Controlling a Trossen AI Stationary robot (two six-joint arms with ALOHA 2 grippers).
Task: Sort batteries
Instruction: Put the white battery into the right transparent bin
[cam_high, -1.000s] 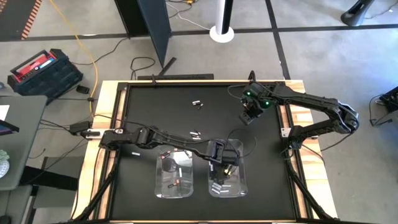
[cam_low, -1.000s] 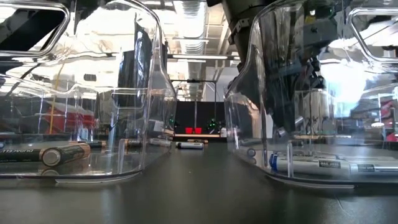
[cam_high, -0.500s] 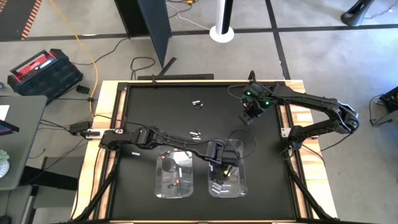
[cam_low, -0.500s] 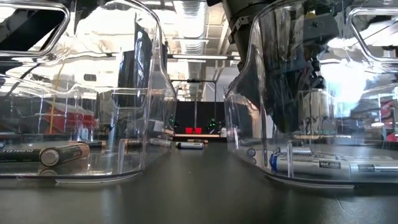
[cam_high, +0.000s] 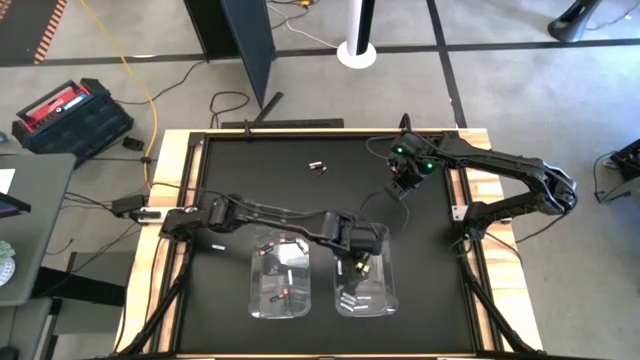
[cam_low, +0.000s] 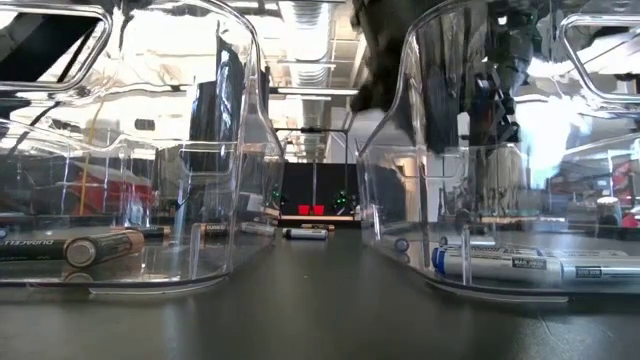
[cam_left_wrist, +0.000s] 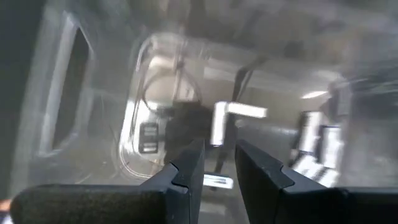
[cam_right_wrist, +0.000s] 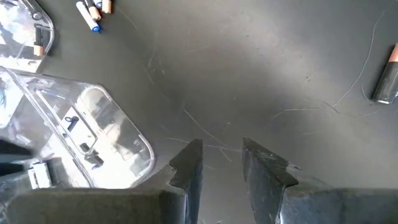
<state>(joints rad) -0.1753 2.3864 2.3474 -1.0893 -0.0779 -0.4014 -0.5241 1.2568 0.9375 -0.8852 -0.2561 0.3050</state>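
We record a black table (cam_high: 230, 170) with two clear bins at its near edge, and we place everything by the right-hand bin (cam_high: 383, 291), which holds white cells (cam_high: 352, 298) lying on its floor; the low view shows one of these white cells (cam_low: 500, 265) lengthwise against the bin wall. Just beside it, towards the left arm's base, stands the left-hand bin (cam_high: 257, 295), holding dark cells (cam_high: 280, 293), one of them a dark cell with a copper end (cam_low: 70, 245) seen in the low view. The left gripper (cam_high: 358, 258) hangs over the far end of the right-hand bin; in its wrist view its fingers (cam_left_wrist: 186, 171) stand a narrow gap apart with nothing between them, so we log the claw as slightly parted and empty, looking down at the blurred bin floor. Far beyond the right-hand bin, near the table's far edge, lies a small pair of loose batteries (cam_high: 318, 166); the right wrist view shows a loose cluster with blue and copper ends (cam_right_wrist: 93, 11) and a single dark cell with a copper tip (cam_right_wrist: 388, 78) on bare table. The right gripper (cam_high: 404, 186) waits well beyond the right-hand bin, towards the table's far right corner, its fingers (cam_right_wrist: 186, 165) parted over bare black surface and holding nothing. Between the two bins, the low view shows one more white cell (cam_low: 305, 233) lying on the table farther back.
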